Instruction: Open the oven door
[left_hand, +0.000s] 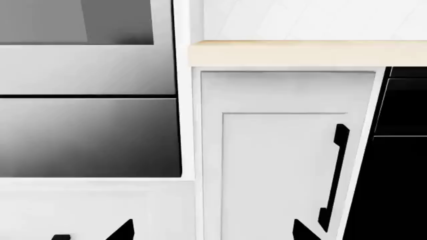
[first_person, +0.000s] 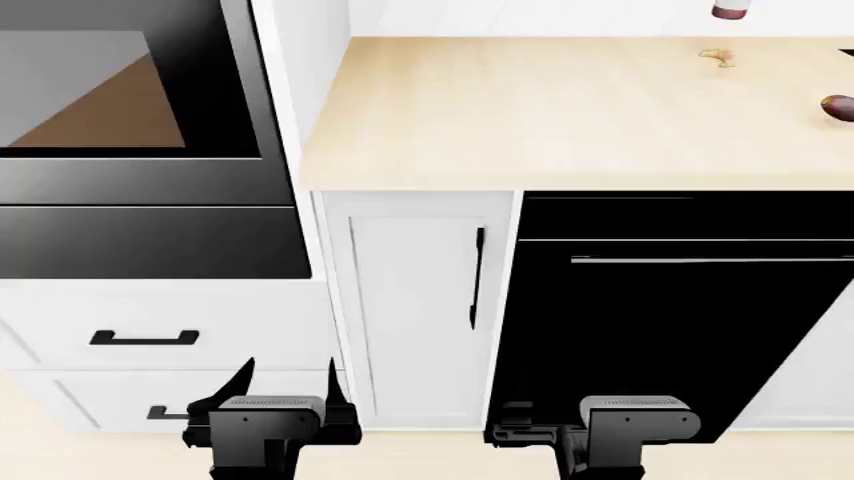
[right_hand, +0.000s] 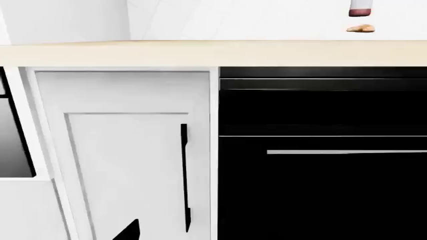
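Kitchen, beige countertop (first_person: 534, 110), white cabinet (first_person: 414, 310), oven door (first_person: 120, 100) shut

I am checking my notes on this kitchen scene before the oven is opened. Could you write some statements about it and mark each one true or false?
1. The oven door is at the left of the head view, beside the narrow white cabinet door. True.
2. The left gripper is holding a handle. False: it hangs low in front of the white drawers and touches nothing.
3. The black dishwasher front has a thin silver handle. True.
4. The cabinet door has a horizontal silver handle. False: its handle is black and vertical.
5. The countertop is completely bare. False: a few small items lie near its far right edge.
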